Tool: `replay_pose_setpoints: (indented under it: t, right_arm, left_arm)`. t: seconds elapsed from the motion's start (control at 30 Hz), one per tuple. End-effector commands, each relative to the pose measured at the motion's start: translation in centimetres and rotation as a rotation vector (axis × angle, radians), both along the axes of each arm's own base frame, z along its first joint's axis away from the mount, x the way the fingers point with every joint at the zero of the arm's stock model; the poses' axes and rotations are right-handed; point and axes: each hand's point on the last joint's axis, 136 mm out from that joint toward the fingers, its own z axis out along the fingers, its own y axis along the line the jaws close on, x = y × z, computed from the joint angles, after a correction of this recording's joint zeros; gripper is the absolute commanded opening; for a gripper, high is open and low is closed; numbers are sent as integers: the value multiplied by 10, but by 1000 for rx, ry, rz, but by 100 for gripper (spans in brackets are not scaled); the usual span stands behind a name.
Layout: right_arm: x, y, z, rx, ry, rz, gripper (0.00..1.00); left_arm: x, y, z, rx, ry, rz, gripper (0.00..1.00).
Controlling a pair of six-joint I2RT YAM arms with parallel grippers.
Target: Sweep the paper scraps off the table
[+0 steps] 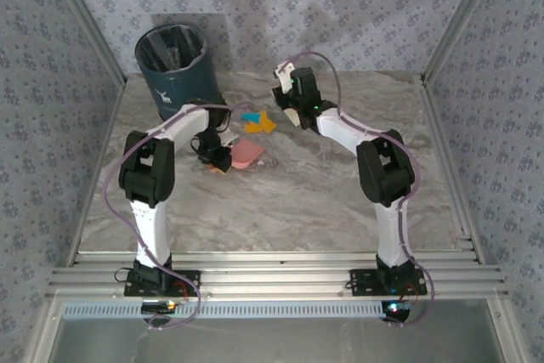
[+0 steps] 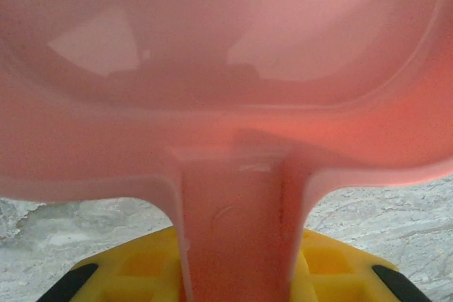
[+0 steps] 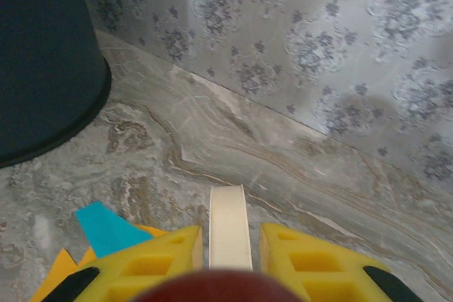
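Observation:
The paper scraps (image 1: 259, 122), orange and turquoise, lie in a small bunch on the table (image 1: 297, 201) at mid-back. In the right wrist view a turquoise scrap (image 3: 106, 228) and an orange scrap (image 3: 51, 282) lie just left of the fingers. A pink dustpan (image 1: 247, 153) rests just in front of the scraps, and my left gripper (image 1: 219, 158) is shut on its handle (image 2: 237, 224); the yellow fingers (image 2: 141, 263) flank it. My right gripper (image 1: 291, 99) hovers right of the scraps, shut on a cream brush handle (image 3: 229, 228).
A dark blue bin (image 1: 177, 70) stands at the back left on the table, close behind the left arm; it also looms at the left of the right wrist view (image 3: 42, 54). Patterned walls (image 3: 318, 47) close the back and sides. Aluminium rails (image 1: 272, 278) run along the near edge.

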Motion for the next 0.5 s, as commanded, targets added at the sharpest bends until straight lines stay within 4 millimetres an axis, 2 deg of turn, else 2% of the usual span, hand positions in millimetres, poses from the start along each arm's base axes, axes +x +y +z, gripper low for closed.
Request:
replay_pose_setpoints:
  t: [0.0, 0.13, 0.47]
  right_arm:
    - [3, 19, 4, -7, -15, 49, 0]
    - [1, 34, -1, 2, -5, 97, 0]
    - [-18, 71, -14, 16, 33, 251, 0]
  left_arm:
    - [3, -3, 5, -8, 15, -32, 0]
    - [6, -4, 1, -7, 28, -30, 0]
    - [12, -5, -7, -16, 61, -39, 0]
